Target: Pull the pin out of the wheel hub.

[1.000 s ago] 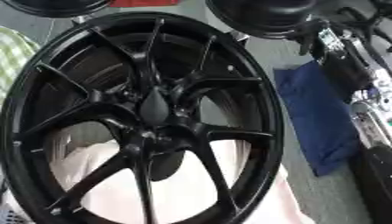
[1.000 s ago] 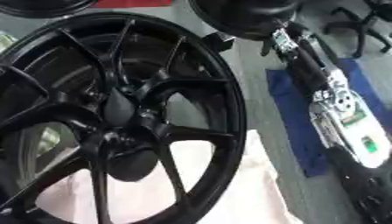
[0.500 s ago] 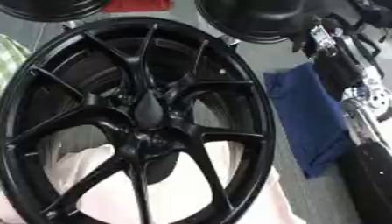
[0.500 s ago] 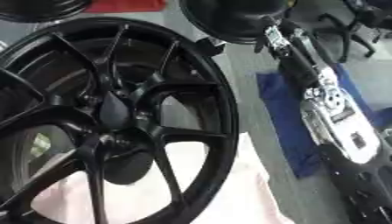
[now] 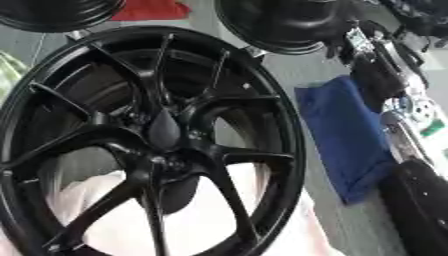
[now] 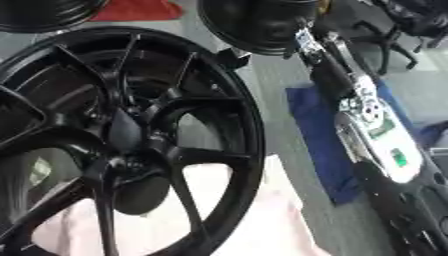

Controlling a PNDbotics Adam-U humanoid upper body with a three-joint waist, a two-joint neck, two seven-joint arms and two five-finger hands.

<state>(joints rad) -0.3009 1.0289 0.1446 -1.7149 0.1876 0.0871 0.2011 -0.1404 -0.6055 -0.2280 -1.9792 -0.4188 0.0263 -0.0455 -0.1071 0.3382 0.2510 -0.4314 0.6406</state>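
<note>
A large black spoked wheel (image 5: pixel 262 100) lies flat and fills most of both views. Its hub (image 5: pixel 163 133) sits left of centre, with a dark oval shape (image 5: pixel 171 192) just below it. No pin can be made out at the hub. My right arm (image 6: pixel 372 120), silver and white over black, runs up the right side from the lower right corner. Its far end (image 6: pixel 306 42) lies against a dark round thing at the top, well away from the hub. The hand there cannot be made out. My left hand shows in neither view.
A pale pink cloth (image 5: pixel 201 225) lies under the wheel. Right of the wheel, beneath my arm, is a blue cloth (image 5: pixel 341 135). Beyond the wheel stand a dark round object (image 5: pixel 280 22), another black rim (image 5: pixel 52 12) and something red (image 5: pixel 149 10).
The whole picture has slid, so the wheel and arm sit further left and the blue cloth shows more: the camera has moved. No separate move of the wheel or arm is evident.
</note>
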